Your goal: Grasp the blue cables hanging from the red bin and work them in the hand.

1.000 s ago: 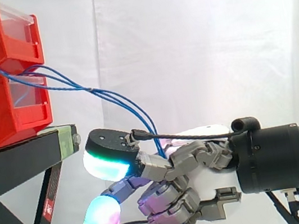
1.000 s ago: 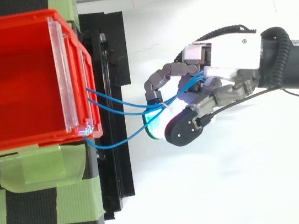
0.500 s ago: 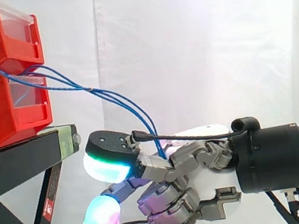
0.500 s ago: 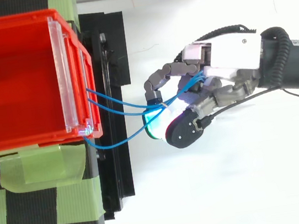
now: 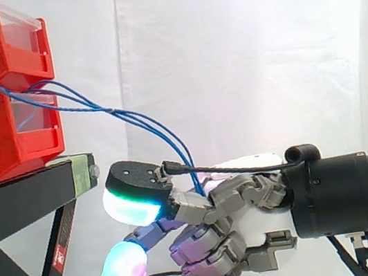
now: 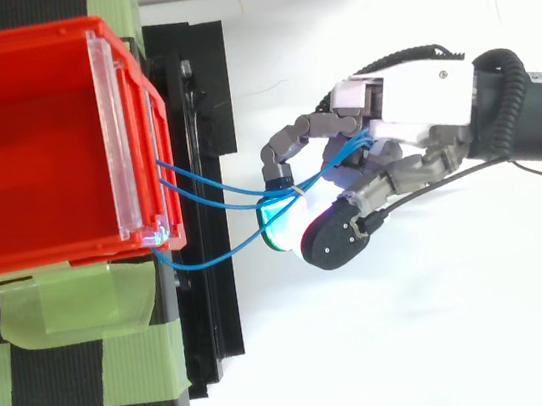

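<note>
Grey, jointed robot hand (image 5: 250, 222), fingers (image 6: 292, 139) curled around the thin blue cables (image 5: 141, 122). The cables slope down into the grasp from the front of the red plastic bin (image 6: 31, 146) on the black metal stand (image 5: 19, 200).

Blue cables (image 6: 251, 204) are seen leaving the front wall of the red bin (image 6: 31, 146), crossing the black stand (image 6: 211, 312) and entering the hand (image 6: 419, 106), whose fingers (image 6: 288, 145) are curled round them. Green tape (image 6: 73, 303) is stuck along the bin's side.
</note>
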You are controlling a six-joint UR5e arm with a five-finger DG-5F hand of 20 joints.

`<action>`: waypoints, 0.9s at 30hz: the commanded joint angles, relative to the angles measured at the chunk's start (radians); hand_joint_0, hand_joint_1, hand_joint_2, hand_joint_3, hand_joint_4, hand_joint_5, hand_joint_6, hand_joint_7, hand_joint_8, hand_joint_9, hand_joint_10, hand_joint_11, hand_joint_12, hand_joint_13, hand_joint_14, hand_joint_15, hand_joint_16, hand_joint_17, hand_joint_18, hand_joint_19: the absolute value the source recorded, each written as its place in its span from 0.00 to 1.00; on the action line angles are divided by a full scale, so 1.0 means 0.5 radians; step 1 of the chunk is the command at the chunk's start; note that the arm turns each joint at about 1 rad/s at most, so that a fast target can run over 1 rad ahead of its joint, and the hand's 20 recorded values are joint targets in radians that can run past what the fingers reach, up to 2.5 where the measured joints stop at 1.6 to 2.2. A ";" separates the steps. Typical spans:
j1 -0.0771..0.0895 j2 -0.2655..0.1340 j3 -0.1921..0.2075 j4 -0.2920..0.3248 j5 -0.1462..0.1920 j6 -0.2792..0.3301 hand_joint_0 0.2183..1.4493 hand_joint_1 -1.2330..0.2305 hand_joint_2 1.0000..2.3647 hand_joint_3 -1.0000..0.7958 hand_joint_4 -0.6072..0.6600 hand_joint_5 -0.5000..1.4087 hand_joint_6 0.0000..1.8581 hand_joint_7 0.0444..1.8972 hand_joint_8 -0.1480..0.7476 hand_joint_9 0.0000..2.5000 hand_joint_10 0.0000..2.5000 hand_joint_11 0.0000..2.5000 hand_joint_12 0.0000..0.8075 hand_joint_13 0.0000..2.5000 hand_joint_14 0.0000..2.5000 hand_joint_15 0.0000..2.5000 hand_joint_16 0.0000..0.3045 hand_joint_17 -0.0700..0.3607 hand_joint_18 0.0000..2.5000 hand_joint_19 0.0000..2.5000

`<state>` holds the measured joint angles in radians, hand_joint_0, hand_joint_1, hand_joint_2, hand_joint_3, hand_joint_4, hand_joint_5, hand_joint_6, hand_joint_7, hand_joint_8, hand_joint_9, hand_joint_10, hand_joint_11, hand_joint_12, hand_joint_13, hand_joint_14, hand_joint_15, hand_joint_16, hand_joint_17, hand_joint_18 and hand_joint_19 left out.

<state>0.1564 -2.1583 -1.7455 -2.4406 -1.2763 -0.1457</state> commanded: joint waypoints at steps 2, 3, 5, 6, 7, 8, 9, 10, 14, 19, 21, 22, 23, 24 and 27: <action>0.000 0.000 0.000 0.000 0.000 0.000 0.44 0.43 0.00 0.01 0.72 0.28 0.32 0.61 0.89 0.74 1.00 1.00 0.90 0.84 1.00 0.80 0.69 0.53 1.00 0.24; 0.000 0.000 0.000 0.000 0.000 0.000 0.44 0.43 0.00 0.01 0.71 0.28 0.32 0.61 0.89 0.74 1.00 1.00 0.91 0.84 1.00 0.80 0.69 0.53 1.00 0.23; 0.000 0.000 0.000 0.000 0.000 0.000 0.44 0.43 0.00 0.01 0.72 0.28 0.32 0.61 0.89 0.73 1.00 1.00 0.91 0.84 1.00 0.80 0.69 0.53 1.00 0.24; 0.000 0.000 0.003 0.000 0.000 0.000 0.44 0.43 0.00 0.01 0.72 0.28 0.32 0.61 0.89 0.74 1.00 1.00 0.90 0.84 1.00 0.80 0.69 0.53 1.00 0.24; 0.000 0.000 0.003 0.000 0.000 0.000 0.44 0.43 0.00 0.00 0.71 0.28 0.32 0.61 0.89 0.74 1.00 1.00 0.90 0.84 1.00 0.80 0.69 0.53 1.00 0.24; 0.000 0.000 0.003 0.000 0.000 0.000 0.44 0.43 0.00 0.00 0.71 0.28 0.32 0.61 0.89 0.74 1.00 1.00 0.90 0.84 1.00 0.80 0.69 0.53 1.00 0.24; 0.000 0.000 0.000 0.000 0.000 0.000 0.44 0.43 0.00 0.00 0.71 0.28 0.31 0.61 0.89 0.74 1.00 1.00 0.90 0.84 1.00 0.80 0.69 0.53 1.00 0.24; 0.000 0.000 0.000 0.000 0.000 0.000 0.44 0.43 0.00 0.00 0.71 0.28 0.31 0.61 0.89 0.74 1.00 1.00 0.90 0.84 1.00 0.80 0.69 0.53 1.00 0.24; 0.000 0.000 0.000 0.000 0.000 0.000 0.44 0.43 0.00 0.01 0.71 0.28 0.31 0.61 0.89 0.74 1.00 1.00 0.90 0.84 1.00 0.80 0.69 0.53 1.00 0.24; 0.000 0.000 0.003 0.000 0.000 0.000 0.44 0.44 0.00 0.00 0.72 0.28 0.31 0.61 0.89 0.74 1.00 1.00 0.90 0.84 1.00 0.80 0.69 0.53 1.00 0.24; 0.000 0.000 0.003 0.000 0.000 0.000 0.44 0.44 0.00 0.00 0.71 0.28 0.31 0.61 0.89 0.74 1.00 1.00 0.90 0.84 1.00 0.80 0.69 0.53 1.00 0.24; 0.000 0.000 0.000 0.000 0.000 0.000 0.44 0.44 0.00 0.00 0.72 0.28 0.31 0.61 0.89 0.74 1.00 1.00 0.90 0.84 1.00 0.80 0.69 0.53 1.00 0.24; 0.000 0.000 0.003 0.000 0.000 0.000 0.44 0.44 0.00 0.00 0.72 0.28 0.31 0.61 0.89 0.74 1.00 1.00 0.90 0.84 1.00 0.80 0.69 0.53 1.00 0.24; 0.000 0.000 0.003 0.000 0.000 0.000 0.44 0.44 0.00 0.01 0.72 0.28 0.31 0.61 0.89 0.74 1.00 1.00 0.90 0.84 1.00 0.80 0.69 0.53 1.00 0.24; 0.000 0.000 0.003 0.000 0.000 0.000 0.44 0.44 0.00 0.00 0.72 0.28 0.30 0.62 0.89 0.74 1.00 1.00 0.90 0.84 1.00 0.80 0.69 0.53 1.00 0.24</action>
<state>0.1564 -2.1583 -1.7449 -2.4406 -1.2762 -0.1457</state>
